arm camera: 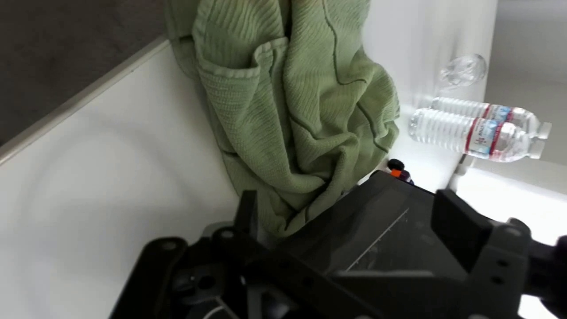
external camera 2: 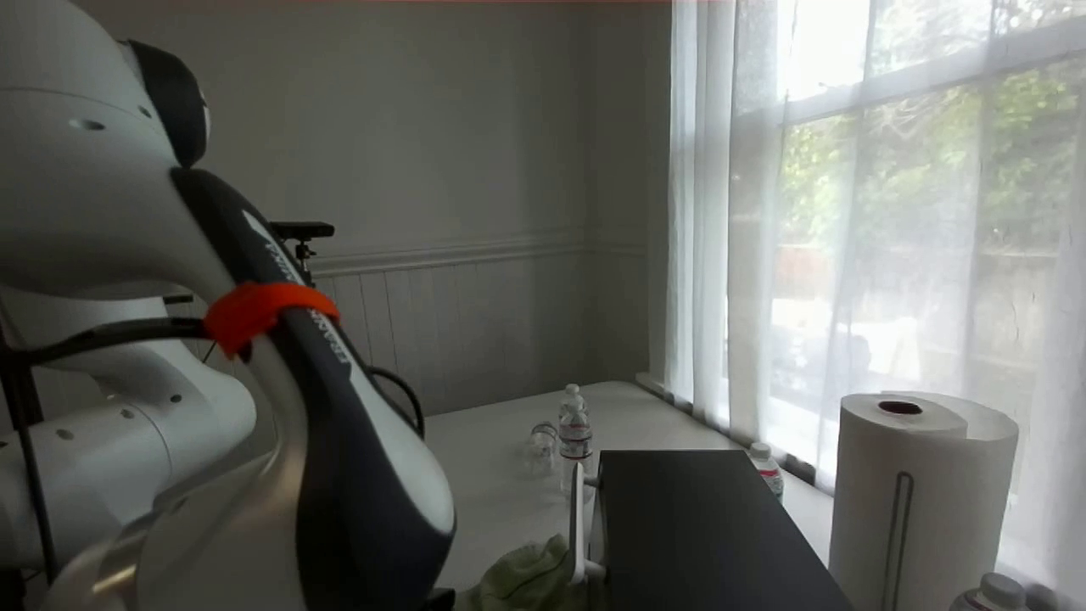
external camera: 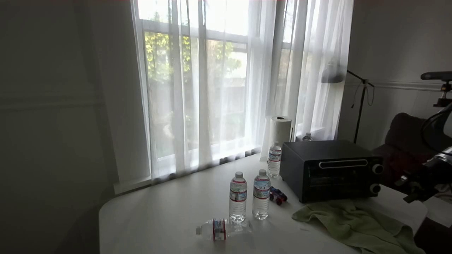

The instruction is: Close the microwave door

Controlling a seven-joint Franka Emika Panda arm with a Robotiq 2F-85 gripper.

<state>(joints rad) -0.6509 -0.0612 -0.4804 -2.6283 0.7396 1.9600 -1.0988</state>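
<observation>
Black fingers [arm camera: 246, 212] of the gripper [arm camera: 351, 217] loom closest in the wrist view, one toward each side and well apart from each other. Behind them belongs the arm [external camera 2: 365, 424], white and dark with an orange strap [external camera 2: 271, 310] around it, which fills much of one side of an exterior view. The dark microwave [external camera: 328, 153] sits on the white table [external camera: 159, 218]. Its microwave door [external camera: 339, 181] stands upright against the front and looks closed, a pale handle [external camera: 343, 163] running along the top; whether it is latched cannot be told. In an exterior view the gripper shows near the knobs [external camera: 378, 169] at the end of that front, apart from the microwave. Crumpled green cloth [external camera: 353, 225] lies on the table just before the microwave; whether the two touch is unclear. Two water bottles [external camera: 238, 197] stand upright side by side near a small toy car [external camera: 278, 195], a third bottle [external camera: 219, 229] lies on its side just beside them, and another bottle [external camera: 274, 158] stands upright just beside the microwave. A paper towel roll [external camera 2: 942, 492] stands upright between the microwave and the sheer curtains [external camera: 208, 88], visible in both exterior views.
</observation>
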